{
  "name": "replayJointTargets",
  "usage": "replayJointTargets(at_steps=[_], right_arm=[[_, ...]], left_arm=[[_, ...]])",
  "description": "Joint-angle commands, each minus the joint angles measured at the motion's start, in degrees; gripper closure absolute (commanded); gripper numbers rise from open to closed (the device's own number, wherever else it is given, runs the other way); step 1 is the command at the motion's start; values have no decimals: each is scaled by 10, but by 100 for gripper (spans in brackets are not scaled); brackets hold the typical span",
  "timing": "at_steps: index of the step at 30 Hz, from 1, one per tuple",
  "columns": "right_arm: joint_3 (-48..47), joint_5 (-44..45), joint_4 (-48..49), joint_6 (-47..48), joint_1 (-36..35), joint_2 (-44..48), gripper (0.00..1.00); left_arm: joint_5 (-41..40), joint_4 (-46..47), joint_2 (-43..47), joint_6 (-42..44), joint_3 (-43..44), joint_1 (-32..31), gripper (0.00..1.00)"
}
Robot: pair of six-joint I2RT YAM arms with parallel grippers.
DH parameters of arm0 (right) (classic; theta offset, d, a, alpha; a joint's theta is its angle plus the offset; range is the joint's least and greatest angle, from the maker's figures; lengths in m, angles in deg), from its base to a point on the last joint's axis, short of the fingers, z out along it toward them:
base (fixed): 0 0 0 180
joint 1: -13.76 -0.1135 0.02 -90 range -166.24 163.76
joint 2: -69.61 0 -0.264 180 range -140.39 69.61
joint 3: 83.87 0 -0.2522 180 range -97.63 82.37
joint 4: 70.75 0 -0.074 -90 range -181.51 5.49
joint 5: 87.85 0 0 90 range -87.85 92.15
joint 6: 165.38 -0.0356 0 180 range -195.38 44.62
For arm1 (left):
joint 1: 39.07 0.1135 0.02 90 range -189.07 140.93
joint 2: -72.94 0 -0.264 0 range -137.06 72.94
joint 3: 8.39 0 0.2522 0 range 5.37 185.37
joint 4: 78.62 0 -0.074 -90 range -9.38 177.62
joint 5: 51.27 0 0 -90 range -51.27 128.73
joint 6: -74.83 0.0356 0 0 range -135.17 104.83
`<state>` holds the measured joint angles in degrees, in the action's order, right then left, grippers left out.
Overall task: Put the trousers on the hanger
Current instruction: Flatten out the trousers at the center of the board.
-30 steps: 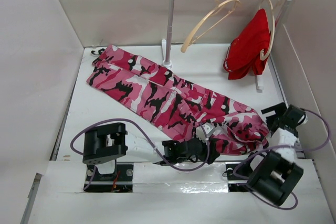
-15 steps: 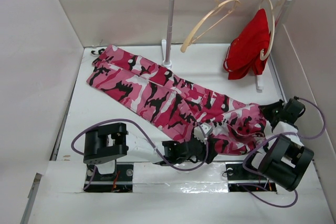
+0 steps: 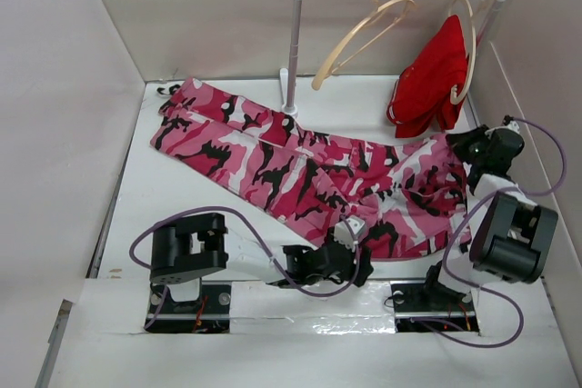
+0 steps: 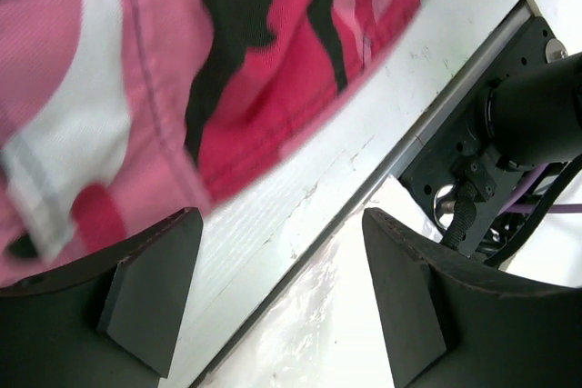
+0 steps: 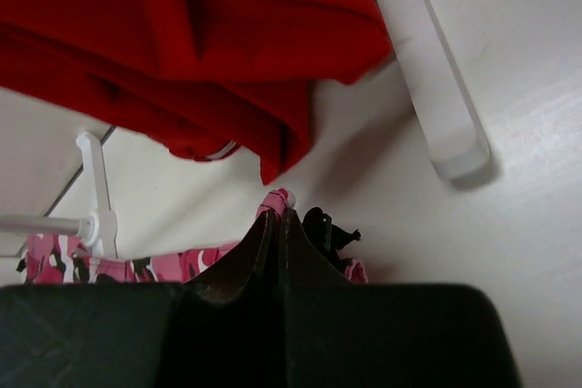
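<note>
The camouflage trousers (image 3: 273, 156) lie across the table from the far left to the right side. My right gripper (image 3: 466, 146) is shut on their waist edge, just below the red garment; a pink fold (image 5: 278, 199) pokes out of the pinched tips of the right gripper (image 5: 280, 217). My left gripper (image 3: 355, 259) sits at the trousers' near edge. In the left wrist view the left gripper (image 4: 277, 297) stands open over bare table, with the trousers (image 4: 136, 88) just beyond its fingers. The bare wooden hanger (image 3: 359, 38) hangs on the rail.
A white rack (image 3: 296, 43) stands at the back, its foot (image 5: 427, 88) close ahead of my right gripper. A red garment (image 3: 432, 74) hangs on a second hanger at the rail's right end. Side walls close in both sides. The right arm's base (image 4: 509, 152) is near my left gripper.
My right gripper shut on the trousers' waist and moved toward the rack, dragging that end along. My left gripper opened wider and the cloth slipped out from between its fingers.
</note>
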<state>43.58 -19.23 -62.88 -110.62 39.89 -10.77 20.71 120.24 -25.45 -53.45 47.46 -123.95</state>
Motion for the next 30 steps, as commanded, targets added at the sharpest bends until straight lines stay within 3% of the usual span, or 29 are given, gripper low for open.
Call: replayJointTargets(at_steps=[1, 5, 7, 8, 9, 11, 12, 15, 20, 21, 22, 23, 25, 26, 27, 28, 30], right_arm=[[-63, 44, 103, 8, -11, -56, 100], [-113, 75, 79, 6, -22, -108, 99], [-125, 138, 39, -12, -22, -114, 89], [-138, 150, 22, -19, -22, -117, 80], [-140, 151, 16, -22, -22, -117, 54], [-140, 171, 2, -24, -38, -96, 24], [-139, 180, -10, -30, -43, -83, 0], [-105, 211, -69, -73, -55, 6, 0], [26, 240, -61, -119, -121, 201, 0], [44, 241, -65, -116, -163, 229, 0], [82, 243, -67, -112, -186, 279, 5], [104, 242, -63, -107, -213, 303, 13], [147, 227, -27, -94, -305, 355, 54], [173, 229, -26, -89, -341, 364, 88], [178, 235, -28, -74, -380, 368, 99], [180, 243, -19, -60, -422, 363, 100], [150, 276, -22, -15, -546, 309, 100]], left_arm=[[-25, -23, 55, -14, -18, 1, 30], [-53, -68, 86, -37, -28, 7, 27], [-87, -91, 121, -55, -35, 27, 26], [-100, -112, 136, -77, -38, 37, 23], [-112, -115, 166, -83, -50, 50, 23], [-123, -122, 199, -92, -63, 92, 23], [-133, -125, 230, -104, -73, 109, 22], [-142, -142, 293, -122, -89, 189, 20], [-111, -149, 358, -137, -113, 358, 18], [-107, -151, 375, -143, -122, 418, 18], [-105, -155, 382, -149, -124, 448, 18], [-108, -169, 388, -153, -126, 475, 18], [-108, -188, 400, -171, -132, 562, 18], [-99, -196, 405, -191, -135, 593, 18], [-77, -192, 411, -198, -148, 622, 18], [-67, -187, 413, -208, -155, 673, 18], [-27, -165, 400, -227, -163, 717, 18]])
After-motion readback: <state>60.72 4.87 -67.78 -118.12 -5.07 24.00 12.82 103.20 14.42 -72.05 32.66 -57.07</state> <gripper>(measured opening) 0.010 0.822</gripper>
